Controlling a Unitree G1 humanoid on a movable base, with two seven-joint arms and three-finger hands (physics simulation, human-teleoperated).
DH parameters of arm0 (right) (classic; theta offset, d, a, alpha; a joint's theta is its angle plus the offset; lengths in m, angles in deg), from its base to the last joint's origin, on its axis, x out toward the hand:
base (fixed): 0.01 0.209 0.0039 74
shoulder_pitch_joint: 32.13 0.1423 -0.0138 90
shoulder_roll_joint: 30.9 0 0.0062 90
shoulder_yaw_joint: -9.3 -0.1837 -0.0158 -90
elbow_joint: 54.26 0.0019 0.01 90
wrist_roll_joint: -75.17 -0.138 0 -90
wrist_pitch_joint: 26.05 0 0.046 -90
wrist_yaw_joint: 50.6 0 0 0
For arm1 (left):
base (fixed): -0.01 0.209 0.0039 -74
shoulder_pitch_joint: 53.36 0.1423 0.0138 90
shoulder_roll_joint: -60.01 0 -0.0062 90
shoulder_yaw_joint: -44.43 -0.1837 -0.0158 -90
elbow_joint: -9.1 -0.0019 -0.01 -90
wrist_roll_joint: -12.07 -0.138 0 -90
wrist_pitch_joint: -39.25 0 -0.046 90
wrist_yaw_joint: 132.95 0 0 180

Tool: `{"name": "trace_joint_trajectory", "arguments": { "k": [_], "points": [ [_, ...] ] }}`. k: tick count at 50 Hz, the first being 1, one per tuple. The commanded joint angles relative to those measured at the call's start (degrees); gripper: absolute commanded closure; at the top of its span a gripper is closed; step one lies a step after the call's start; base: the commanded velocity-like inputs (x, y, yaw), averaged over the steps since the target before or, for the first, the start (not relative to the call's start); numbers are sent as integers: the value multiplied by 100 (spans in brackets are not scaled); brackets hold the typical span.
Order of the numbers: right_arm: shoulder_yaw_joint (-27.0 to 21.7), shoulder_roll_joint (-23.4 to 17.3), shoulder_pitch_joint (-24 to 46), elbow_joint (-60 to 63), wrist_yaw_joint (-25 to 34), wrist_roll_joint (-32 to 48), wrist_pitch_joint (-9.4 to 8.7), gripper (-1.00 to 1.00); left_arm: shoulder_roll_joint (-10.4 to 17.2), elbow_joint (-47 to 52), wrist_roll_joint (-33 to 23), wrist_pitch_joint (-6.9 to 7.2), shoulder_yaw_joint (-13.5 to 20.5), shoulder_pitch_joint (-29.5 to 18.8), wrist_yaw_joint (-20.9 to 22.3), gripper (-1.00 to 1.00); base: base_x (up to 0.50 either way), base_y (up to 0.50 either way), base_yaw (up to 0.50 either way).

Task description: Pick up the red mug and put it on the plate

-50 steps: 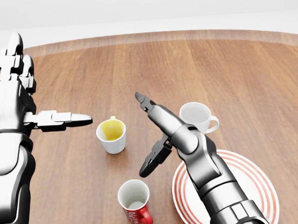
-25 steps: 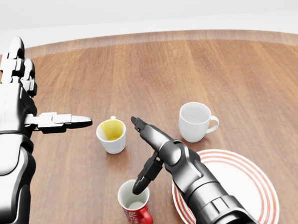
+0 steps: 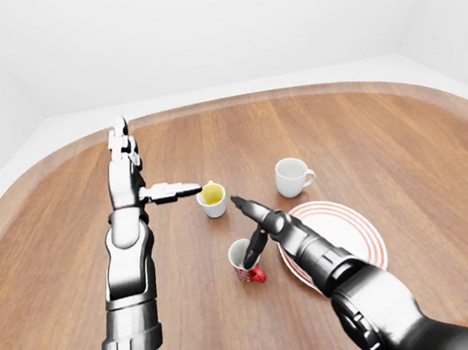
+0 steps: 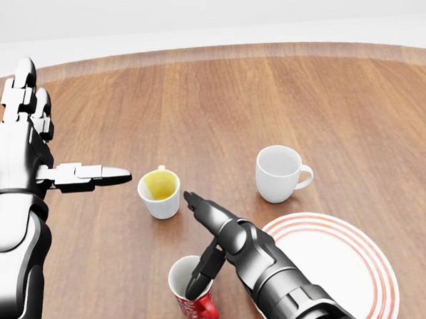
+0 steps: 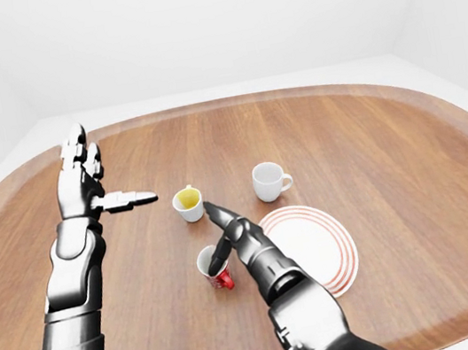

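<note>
The red mug (image 4: 194,302) stands upright at the bottom of the head view, white inside, its handle towards the lower right. My right hand (image 4: 191,243) is open right over it. Its thumb (image 4: 199,274) dips into the mug's mouth, while its long fingers (image 4: 201,209) point up-left, clear of the rim. The white plate with red rings (image 4: 361,262) lies just right of the mug, partly hidden by my right forearm. At the left of this view my left hand (image 4: 65,128) is raised and open, fingers up and thumb pointing right, holding nothing.
A white cup with a yellow inside (image 4: 160,192) stands above the red mug, close to my left thumb tip. A plain white mug (image 4: 278,172) sits above the plate. The round wooden table (image 3: 368,117) stretches well beyond them, with white floor around it.
My right hand has moved down and to the left, off the plate, to the red mug, and its thumb now reaches into the mug's mouth. The left arm has barely moved.
</note>
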Motion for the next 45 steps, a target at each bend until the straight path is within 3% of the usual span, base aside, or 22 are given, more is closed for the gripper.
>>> {"name": "trace_joint_trajectory", "arguments": {
  "k": [1,45],
  "points": [
    [17,121,2,-285,-103,110,0,-100,9,-51,25,0,8,10,1,-100,0,0,0],
    [26,434,32,-639,-164,440,0,-100,36,-266,64,0,21,-14,3,-100,0,0,0]
  ]
}}
